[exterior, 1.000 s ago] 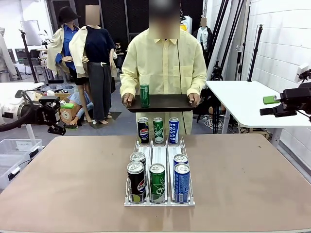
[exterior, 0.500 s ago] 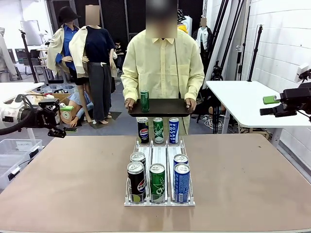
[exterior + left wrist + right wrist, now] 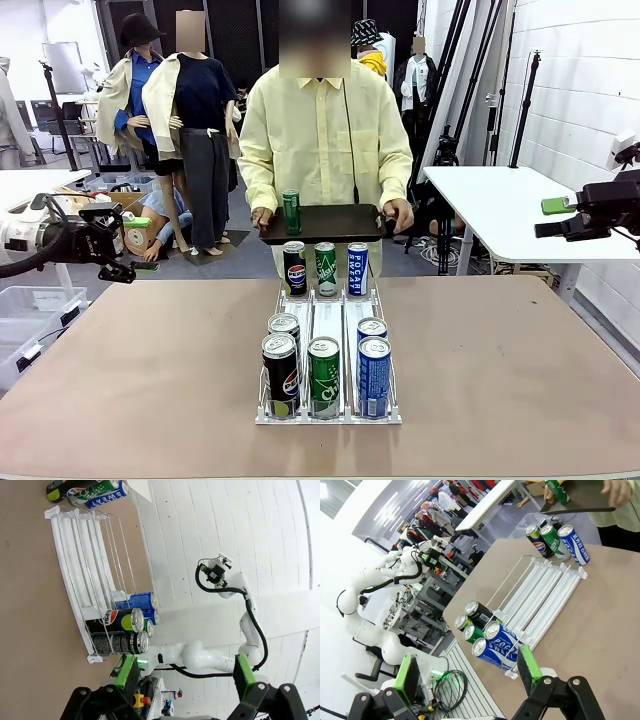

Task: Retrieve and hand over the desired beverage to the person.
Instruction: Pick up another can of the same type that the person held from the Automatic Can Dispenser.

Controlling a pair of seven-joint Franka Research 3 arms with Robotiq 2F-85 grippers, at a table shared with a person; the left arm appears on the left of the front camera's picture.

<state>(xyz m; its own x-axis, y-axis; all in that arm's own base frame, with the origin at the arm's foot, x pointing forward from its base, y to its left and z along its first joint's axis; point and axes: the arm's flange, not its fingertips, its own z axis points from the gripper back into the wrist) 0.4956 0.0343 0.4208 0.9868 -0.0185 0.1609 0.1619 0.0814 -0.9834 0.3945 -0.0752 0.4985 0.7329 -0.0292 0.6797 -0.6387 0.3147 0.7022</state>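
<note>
The person (image 3: 325, 150), in a pale-yellow shirt, stands at the far side holding a dark tray (image 3: 335, 226) with both hands; a green can (image 3: 291, 212) stands on its left end. On the table a white rack (image 3: 328, 312) holds beverage cans: a Pepsi (image 3: 295, 268), a green can (image 3: 326, 268) and a blue Pocari (image 3: 357, 268) at the far end, several more at the near end (image 3: 323, 375). My left gripper (image 3: 133, 245) hovers open off the table's left side, its pads (image 3: 127, 672) apart. My right gripper (image 3: 548, 218) hangs open off the right side, its green pads (image 3: 527, 665) spread.
A white side table (image 3: 500, 215) stands at the back right, under my right gripper. Tripods and stands crowd the floor behind the person. A clear bin (image 3: 25, 310) sits on the floor at left. Brown tabletop (image 3: 150, 380) lies bare on both sides of the rack.
The person has shifted slightly left and lowered the tray toward the far row of cans. My left gripper drifted a little; the right arm stayed still.
</note>
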